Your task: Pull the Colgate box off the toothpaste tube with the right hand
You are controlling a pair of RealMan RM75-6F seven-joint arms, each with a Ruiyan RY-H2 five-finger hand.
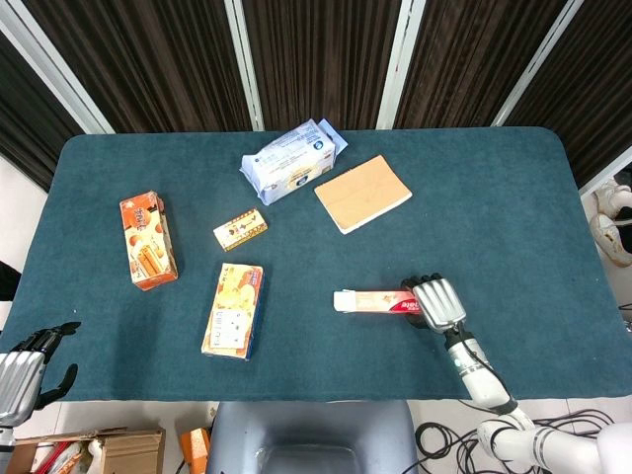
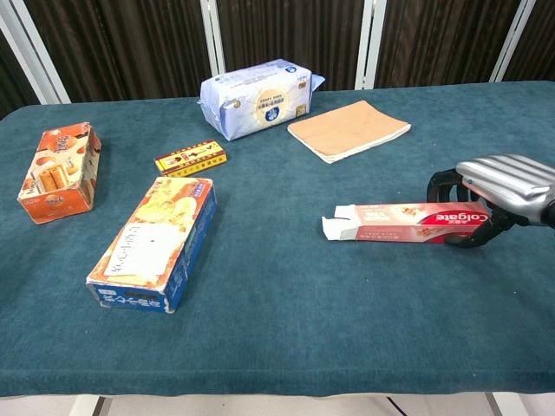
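The red and white Colgate box (image 1: 370, 301) (image 2: 408, 223) lies flat on the blue-green table (image 1: 513, 217), right of centre and somewhat nearer the front edge than the back. The flaps at its left end stand open, and no toothpaste tube shows. My right hand (image 1: 437, 302) (image 2: 499, 195) grips the box's right end, with fingers on the far side and the thumb on the near side. My left hand (image 1: 25, 370) hangs off the table's front left corner with its fingers apart and holds nothing. The chest view does not show the left hand.
An orange snack box (image 1: 148, 240) (image 2: 59, 171) lies at the left. Near the middle are a small yellow box (image 1: 240, 229) and a blue and yellow biscuit box (image 1: 234, 310) (image 2: 156, 241). A tissue pack (image 1: 293, 160) and a tan pad (image 1: 362, 193) lie further back.
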